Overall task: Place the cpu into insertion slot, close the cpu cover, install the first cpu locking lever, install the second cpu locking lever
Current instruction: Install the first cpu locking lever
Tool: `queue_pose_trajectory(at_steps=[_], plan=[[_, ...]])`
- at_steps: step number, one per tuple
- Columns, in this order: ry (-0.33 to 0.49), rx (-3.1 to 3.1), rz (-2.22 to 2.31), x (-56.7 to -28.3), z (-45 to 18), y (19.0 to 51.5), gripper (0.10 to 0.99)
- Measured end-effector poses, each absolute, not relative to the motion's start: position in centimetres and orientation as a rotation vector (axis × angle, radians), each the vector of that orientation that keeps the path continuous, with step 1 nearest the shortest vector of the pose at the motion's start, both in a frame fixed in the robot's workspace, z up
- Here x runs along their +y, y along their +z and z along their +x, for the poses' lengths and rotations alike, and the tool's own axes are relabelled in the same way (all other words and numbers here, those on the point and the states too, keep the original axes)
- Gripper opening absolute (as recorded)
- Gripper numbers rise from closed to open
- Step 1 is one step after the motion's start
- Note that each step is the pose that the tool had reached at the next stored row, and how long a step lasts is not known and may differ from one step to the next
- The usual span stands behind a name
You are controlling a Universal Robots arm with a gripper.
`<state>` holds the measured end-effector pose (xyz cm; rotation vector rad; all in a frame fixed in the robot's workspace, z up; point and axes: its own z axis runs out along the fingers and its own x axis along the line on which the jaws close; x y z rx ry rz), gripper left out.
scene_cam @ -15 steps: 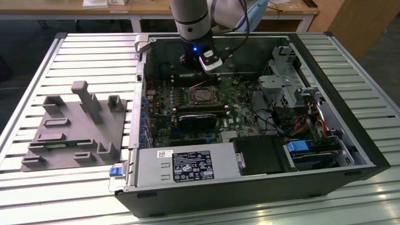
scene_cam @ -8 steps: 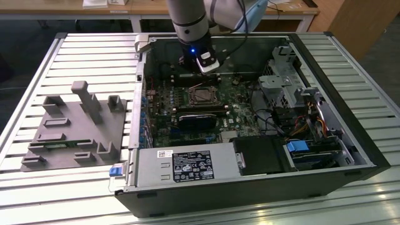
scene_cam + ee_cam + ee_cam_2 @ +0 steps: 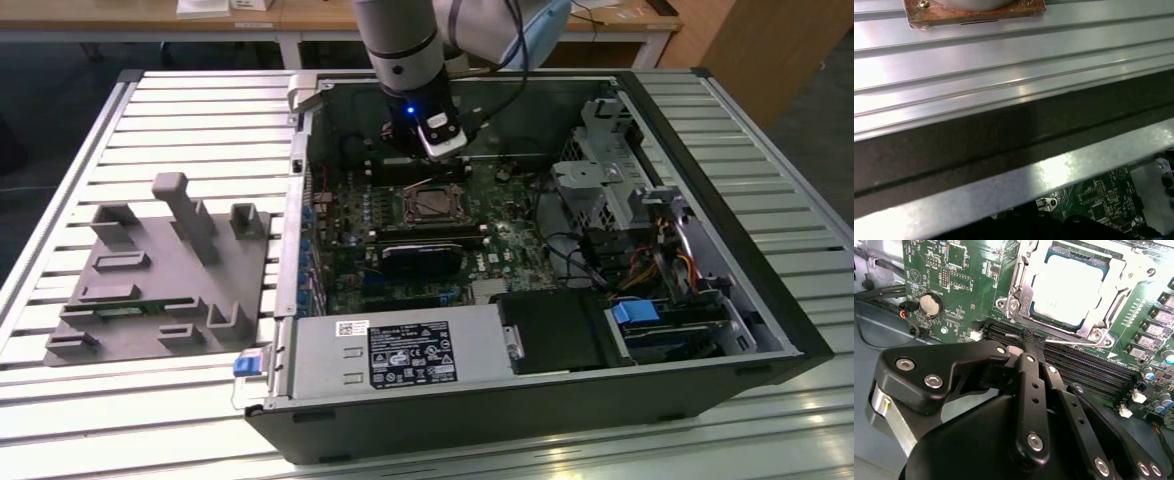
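Note:
Inside the open computer case, the cpu lies with its pale metal top up in the insertion slot. The silvery cpu cover is folded down around it as a frame. A thin wire locking lever runs along the socket's edge beside the memory slots. My gripper has its black fingers together, and their tip is at one end of that lever. Whether the wire is pinched or just touched, I cannot tell. In the exterior view my gripper hangs just behind the socket.
Long black memory slots lie between my gripper and the socket. A black heatsink block, the power supply and a drive cage crowd the case. A grey fixture stands on the slatted table at the exterior view's left.

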<state>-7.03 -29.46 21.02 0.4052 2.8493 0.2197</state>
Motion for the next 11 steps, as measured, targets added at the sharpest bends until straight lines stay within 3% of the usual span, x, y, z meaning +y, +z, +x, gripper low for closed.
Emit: queue_pose_trajectory(at_steps=[11], plan=[[0.227, 2.8, 0.394, -29.54, -7.73, 20.56, 0.102]])
